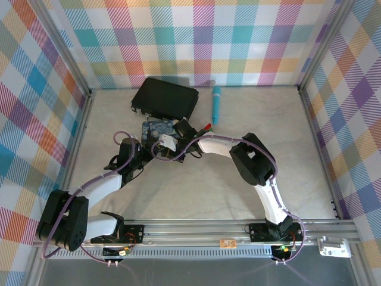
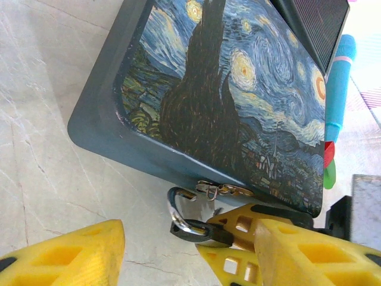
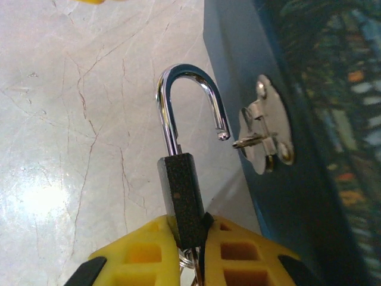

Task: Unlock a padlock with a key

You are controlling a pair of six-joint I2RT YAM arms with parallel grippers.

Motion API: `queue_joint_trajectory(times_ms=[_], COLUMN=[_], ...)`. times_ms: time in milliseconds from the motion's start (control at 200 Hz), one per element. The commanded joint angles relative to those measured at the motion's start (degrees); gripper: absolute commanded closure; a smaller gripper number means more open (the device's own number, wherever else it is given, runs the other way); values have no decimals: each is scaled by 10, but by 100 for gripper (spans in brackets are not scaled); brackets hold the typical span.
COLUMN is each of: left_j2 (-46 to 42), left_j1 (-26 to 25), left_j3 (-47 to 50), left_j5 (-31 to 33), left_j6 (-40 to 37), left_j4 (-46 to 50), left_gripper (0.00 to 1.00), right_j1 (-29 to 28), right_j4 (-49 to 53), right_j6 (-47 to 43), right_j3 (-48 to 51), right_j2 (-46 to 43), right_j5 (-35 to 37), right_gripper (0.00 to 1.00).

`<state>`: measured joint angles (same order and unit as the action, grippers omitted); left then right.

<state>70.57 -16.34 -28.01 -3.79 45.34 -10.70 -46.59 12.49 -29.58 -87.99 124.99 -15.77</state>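
The padlock (image 3: 183, 196) is a small dark block with a silvery shackle (image 3: 178, 101). The shackle is swung open, its free end just clear of the metal hasp (image 3: 265, 140) on the starry-night box (image 3: 309, 119). My right gripper (image 3: 191, 238) is shut on the padlock body and holds it upright above the table. A silvery ring (image 3: 190, 262) peeks out under the body; the key itself is hidden between the fingers. In the left wrist view the padlock (image 2: 199, 233) hangs in front of the box's hasp (image 2: 223, 189). My left gripper (image 2: 187, 241) stands open around that spot, touching nothing.
The painted box (image 1: 158, 128) lies mid-table with a black case (image 1: 165, 98) behind it and a blue cylinder (image 1: 215, 104) to its right. Small red and green blocks (image 2: 328, 162) sit by the box's corner. Bare marble table (image 2: 53, 149) stretches to the left.
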Motion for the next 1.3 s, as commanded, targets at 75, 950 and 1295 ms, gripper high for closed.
queue_joint_trajectory(times_ms=[75, 950, 1295], left_j2=[-36, -85, -61], left_j1=[8, 80, 82], left_j3=[-1, -81, -109], left_j5=[25, 175, 185], left_j6=[1, -5, -13], left_j4=[12, 172, 176], left_gripper=[39, 13, 12], right_j1=[-7, -18, -18], right_j4=[-18, 44, 13], right_j6=[-4, 280, 371], right_j3=[-29, 317, 395], right_j2=[10, -307, -324], right_j5=[-33, 108, 185], right_gripper=[100, 100, 98])
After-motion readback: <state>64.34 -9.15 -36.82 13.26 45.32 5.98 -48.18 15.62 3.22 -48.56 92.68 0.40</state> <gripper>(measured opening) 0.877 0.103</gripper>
